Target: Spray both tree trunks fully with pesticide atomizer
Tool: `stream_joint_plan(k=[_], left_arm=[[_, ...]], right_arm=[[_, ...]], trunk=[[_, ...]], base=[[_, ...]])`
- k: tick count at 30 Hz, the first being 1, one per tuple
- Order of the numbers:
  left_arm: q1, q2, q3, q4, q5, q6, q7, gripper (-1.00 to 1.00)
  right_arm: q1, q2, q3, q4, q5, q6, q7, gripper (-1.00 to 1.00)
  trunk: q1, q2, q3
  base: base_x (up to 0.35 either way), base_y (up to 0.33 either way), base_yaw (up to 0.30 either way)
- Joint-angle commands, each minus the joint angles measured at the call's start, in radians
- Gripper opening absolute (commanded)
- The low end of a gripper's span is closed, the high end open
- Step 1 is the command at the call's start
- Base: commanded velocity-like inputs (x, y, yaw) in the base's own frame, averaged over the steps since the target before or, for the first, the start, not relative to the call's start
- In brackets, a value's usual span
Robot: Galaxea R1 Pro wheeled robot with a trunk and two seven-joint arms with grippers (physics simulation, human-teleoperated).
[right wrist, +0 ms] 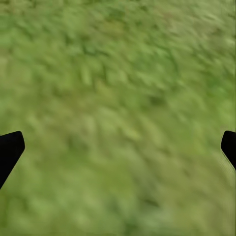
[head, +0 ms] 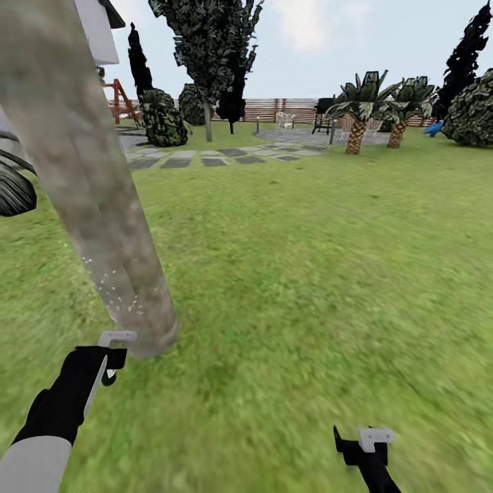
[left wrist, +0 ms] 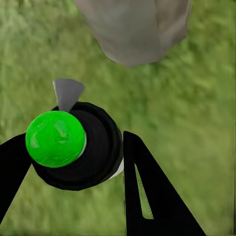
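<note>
The left hand [left wrist: 73, 162] gripped the pesticide atomizer [left wrist: 73, 147], its green cap and black body between the fingers, no readable label, at the near left beside the mottled tree trunk [head: 96, 205]. White specks dotted the trunk's lower part. The right hand [right wrist: 118, 152] hung open over the grass floor [head: 308, 274].

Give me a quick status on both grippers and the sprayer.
Left gripper shut on the atomizer, nozzle toward the tree trunk. Right gripper open, fingers over bare grass. White specks low on the trunk. Nothing in the way.
</note>
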Motion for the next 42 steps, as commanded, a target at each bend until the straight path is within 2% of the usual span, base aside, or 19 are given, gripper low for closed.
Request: stream_joint_plan(k=[1,11,36,42], left_arm=[[0.000,0.000,0.000,0.000,-0.001,0.000,0.000,-1.00],[0.000,0.000,0.000,0.000,-0.001,0.001,0.000,-1.00],[0.000,0.001,0.002,0.000,-0.002,0.000,0.000,-1.00],[0.000,0.002,0.002,0.000,-0.002,0.000,0.000,-1.00]], right_arm=[[0.000,0.000,0.000,0.000,0.000,0.000,0.000,1.00],[0.001,0.000,0.000,0.000,0.000,0.000,0.000,1.00],[0.000,0.000,0.000,0.000,0.000,0.000,0.000,1.00],[0.000,0.000,0.000,0.000,0.000,0.000,0.000,1.00]], trunk=[[0.000,0.000,0.000],[0.000,0.000,0.000],[0.000,0.000,0.000],[0.000,0.000,0.000]], base=[[0.160,-0.251,0.075],[0.160,-0.251,0.028],[0.131,-0.255,0.273],[0.112,-0.261,0.069]])
